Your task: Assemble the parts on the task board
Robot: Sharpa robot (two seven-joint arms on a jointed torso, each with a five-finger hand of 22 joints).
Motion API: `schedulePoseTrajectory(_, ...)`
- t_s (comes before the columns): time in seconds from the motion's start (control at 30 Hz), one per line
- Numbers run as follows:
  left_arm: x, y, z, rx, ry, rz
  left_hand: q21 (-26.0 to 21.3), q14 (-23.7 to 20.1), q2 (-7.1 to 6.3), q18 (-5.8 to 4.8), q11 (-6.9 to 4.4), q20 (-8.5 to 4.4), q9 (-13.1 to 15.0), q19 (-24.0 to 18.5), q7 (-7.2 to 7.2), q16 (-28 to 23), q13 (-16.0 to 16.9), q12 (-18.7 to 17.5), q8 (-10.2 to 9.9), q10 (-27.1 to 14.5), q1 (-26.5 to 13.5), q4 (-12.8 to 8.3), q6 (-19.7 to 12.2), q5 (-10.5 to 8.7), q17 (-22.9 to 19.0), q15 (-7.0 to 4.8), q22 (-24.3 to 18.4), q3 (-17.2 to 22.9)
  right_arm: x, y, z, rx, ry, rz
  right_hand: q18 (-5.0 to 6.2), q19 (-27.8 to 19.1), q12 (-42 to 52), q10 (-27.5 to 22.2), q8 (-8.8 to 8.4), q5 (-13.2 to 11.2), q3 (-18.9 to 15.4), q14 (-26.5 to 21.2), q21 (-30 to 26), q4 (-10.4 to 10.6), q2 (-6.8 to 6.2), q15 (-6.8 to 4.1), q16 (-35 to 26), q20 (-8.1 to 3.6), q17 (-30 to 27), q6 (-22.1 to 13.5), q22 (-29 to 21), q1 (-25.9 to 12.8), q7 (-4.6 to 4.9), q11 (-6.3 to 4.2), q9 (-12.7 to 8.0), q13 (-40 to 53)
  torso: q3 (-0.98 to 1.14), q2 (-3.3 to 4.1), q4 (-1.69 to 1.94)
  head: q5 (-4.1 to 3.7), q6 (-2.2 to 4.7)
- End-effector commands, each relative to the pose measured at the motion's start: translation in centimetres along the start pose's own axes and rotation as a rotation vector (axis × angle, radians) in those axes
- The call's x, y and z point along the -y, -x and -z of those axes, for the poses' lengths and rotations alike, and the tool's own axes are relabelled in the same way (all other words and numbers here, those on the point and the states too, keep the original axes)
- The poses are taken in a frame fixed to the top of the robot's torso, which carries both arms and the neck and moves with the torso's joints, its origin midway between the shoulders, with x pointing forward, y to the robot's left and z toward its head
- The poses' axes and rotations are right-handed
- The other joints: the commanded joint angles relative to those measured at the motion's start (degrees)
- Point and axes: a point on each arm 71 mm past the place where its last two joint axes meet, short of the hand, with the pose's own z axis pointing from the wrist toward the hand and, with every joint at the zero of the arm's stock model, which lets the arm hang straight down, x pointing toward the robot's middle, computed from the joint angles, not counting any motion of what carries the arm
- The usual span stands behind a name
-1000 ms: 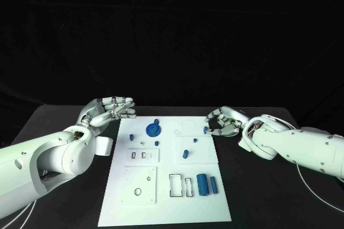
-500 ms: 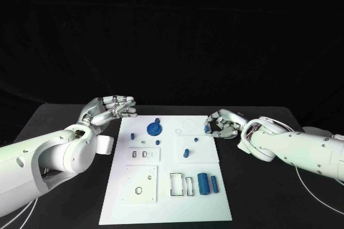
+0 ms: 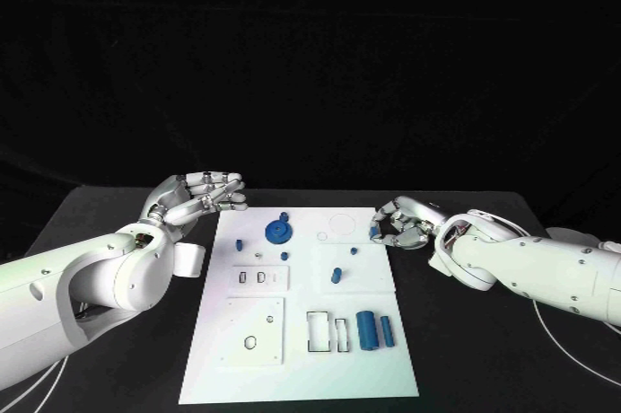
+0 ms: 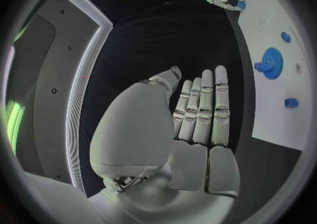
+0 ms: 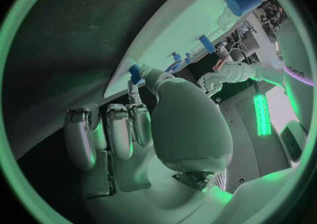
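near the front right of the task board (image 3: 298, 359), two blue cylinders (image 3: 375, 330) lying loose. further back, right hand (image 3: 398, 224) at the board's right edge, fingers pinching a small blue part (image 5: 134, 71): best kept level, lowered gently. far left, left hand (image 3: 201, 196) off-board, fingers straight, holding nothing.

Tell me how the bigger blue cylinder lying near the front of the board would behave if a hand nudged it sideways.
The bigger blue cylinder lies on its side on the smooth task board, so it would probably roll rather than slide. It looks like solid plastic, likely stiff and light. The slimmer cylinder lies right beside it, so a push that way may knock it along too.
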Motion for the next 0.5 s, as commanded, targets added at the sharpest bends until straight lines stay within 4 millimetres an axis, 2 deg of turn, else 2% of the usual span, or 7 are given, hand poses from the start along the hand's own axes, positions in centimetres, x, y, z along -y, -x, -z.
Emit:
schedulePoseTrajectory(0.03, 0.11, -0.19, -0.04, -0.017, -0.007, 0.008, 0.24, 0.02, -0.12, 0.0, 0.08, 0.02, -0.08, -0.25, 0.23, -0.22, 0.01, -0.2, -0.31, 0.29, -0.27, -0.17, 0.12, -0.08, 0.06, 0.39, 0.1, 0.31, -0.09, -0.04, -0.05, 0.012, 0.004, 0.007, -0.26, 5.67, 0.42, 1.98, 0.75, -0.19, 0.84, 5.14, 0.41, -0.07, 1.21, -0.71, 0.0, -0.67, 11.27, 1.05, 14.67, -0.3, -0.32, -0.79, 0.53, 10.43, 0.0, 0.04, 0.01, -0.01, -0.05)
schedulePoseTrajectory(0.27, 0.1, -0.17, -0.04, -0.016, -0.006, 0.008, 0.24, 0.02, -0.12, 0.0, 0.08, 0.02, -0.08, -0.25, 0.23, -0.22, 0.01, -0.2, -0.31, 0.29, -0.27, -0.17, 0.12, -0.08, 0.06, 0.39, 0.1, 0.31, -0.35, 0.17, -0.21, 0.07, -0.014, 0.019, -0.4, 6.0, 0.81, 2.39, 1.43, 0.1, 1.43, 5.2, 0.79, -0.53, 1.47, -1.1, 0.06, -1.04, 11.54, 1.69, 15.05, -0.68, -0.8, -1.23, 0.96, 10.83, 0.01, 0.02, -0.03, -0.06, -0.22)
schedulePoseTrajectory(0.37, 0.1, -0.15, -0.04, -0.016, -0.005, 0.008, 0.24, 0.02, -0.12, 0.0, 0.08, 0.02, -0.08, -0.25, 0.23, -0.22, 0.01, -0.2, -0.31, 0.29, -0.27, -0.17, 0.12, -0.08, 0.06, 0.39, 0.1, 0.31, -0.47, 0.28, -0.18, 0.094, -0.022, 0.028, -0.4, 6.0, 0.83, 2.44, 1.68, 0.68, 1.82, 5.21, 0.79, -0.75, 1.67, -1.25, 0.07, -1.21, 11.55, 1.8, 15.05, -0.85, -0.97, -1.42, 1.15, 10.86, 0.0, 0.0, -0.01, -0.09, -0.25)
schedulePoseTrajectory(0.5, 0.09, -0.08, -0.04, -0.015, -0.005, 0.007, 0.24, 0.02, -0.12, 0.0, 0.08, 0.02, -0.08, -0.25, 0.23, -0.22, 0.01, -0.2, -0.31, 0.29, -0.27, -0.17, 0.12, -0.08, 0.06, 0.39, 0.1, 0.31, -0.95, 0.41, 0.1, 0.125, -0.024, 0.029, -0.4, 6.0, 0.82, 2.48, 2.05, 2.2, 2.58, 5.23, 0.79, -1.27, 1.83, -1.43, 0.07, -1.45, 11.6, 1.72, 15.05, -1.18, -1.11, -1.6, 1.49, 10.88, 0.01, -0.07, -0.02, 0.25, -0.39)
